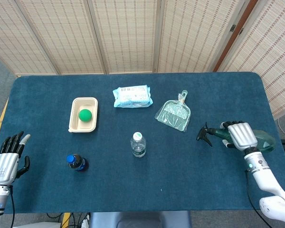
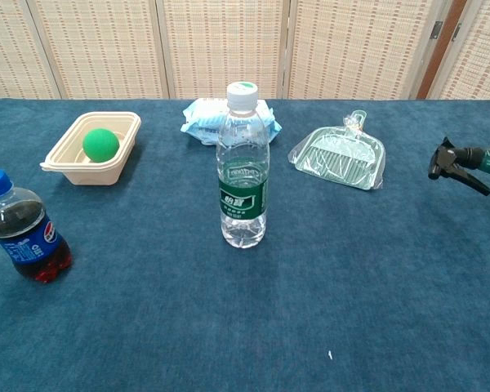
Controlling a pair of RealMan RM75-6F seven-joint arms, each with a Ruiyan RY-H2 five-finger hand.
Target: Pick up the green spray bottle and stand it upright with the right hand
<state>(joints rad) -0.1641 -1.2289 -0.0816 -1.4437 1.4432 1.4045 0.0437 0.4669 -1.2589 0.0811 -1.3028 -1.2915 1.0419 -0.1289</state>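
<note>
The right hand [image 1: 241, 135] holds the spray bottle [image 1: 262, 140] near the right edge of the surface [image 1: 180, 171], with its fingers [image 1: 226, 125] wrapped around the neck, just behind the black trigger head [image 1: 204, 134]. The bottle lies almost horizontal, the head pointing to the left, and in the chest view the head [image 2: 453, 160] seems to be lifted off the cloth; the green body reaches beyond the hand toward the right edge. In my judgement the main risk comes from this grip: the heavy body hangs out behind the hand, so when the wrist turns to bring the bottle upright, it can slip or swing in the fingers. The place is also very near the edge, so a tilted base can tip the bottle off the surface. The left hand [image 1: 4, 161] rests by the front left corner, holding nothing, its fingers a little spread.
</note>
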